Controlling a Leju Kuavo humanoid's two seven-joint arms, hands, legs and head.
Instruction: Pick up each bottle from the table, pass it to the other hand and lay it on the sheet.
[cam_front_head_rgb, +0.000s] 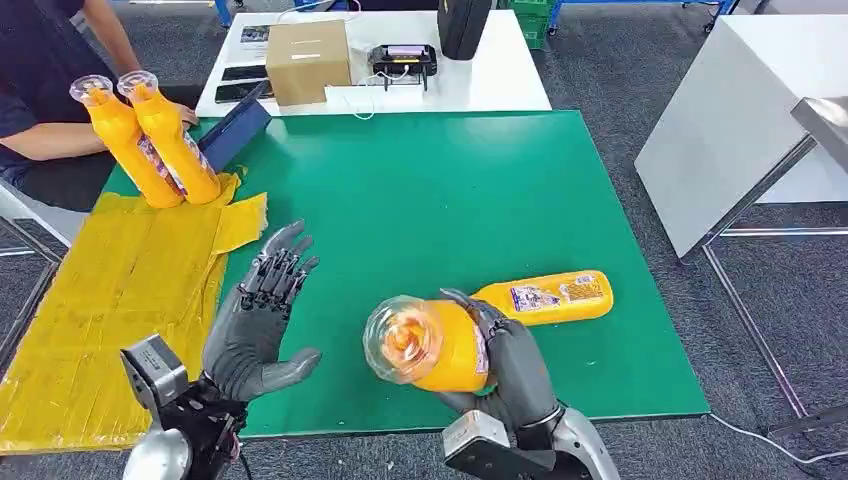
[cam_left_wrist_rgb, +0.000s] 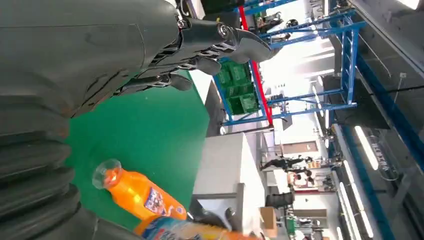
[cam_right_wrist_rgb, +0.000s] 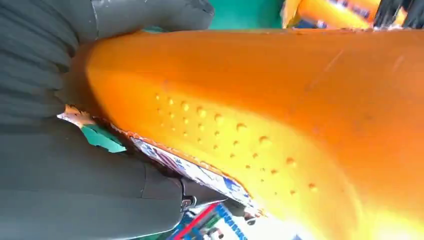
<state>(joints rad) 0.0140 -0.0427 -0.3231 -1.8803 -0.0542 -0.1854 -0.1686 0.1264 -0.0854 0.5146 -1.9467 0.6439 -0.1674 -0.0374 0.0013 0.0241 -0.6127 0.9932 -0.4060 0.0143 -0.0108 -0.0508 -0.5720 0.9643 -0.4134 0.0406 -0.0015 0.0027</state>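
My right hand (cam_front_head_rgb: 505, 365) is clamped around a bottle (cam_front_head_rgb: 430, 345), lifted off the green table (cam_front_head_rgb: 420, 190) with its cap toward me. My left hand (cam_front_head_rgb: 255, 325) waits beside it, fingers spread and holding nothing. This looks like the handover step: next I judge the left must close on the bottle's body before the right lets go, then carry it to the yellow sheet (cam_front_head_rgb: 110, 300).

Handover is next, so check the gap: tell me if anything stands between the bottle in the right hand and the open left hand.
Nothing visible does. The right hand holds the bottle above bare green mat; the left hand waits open beside it, palm towards it.
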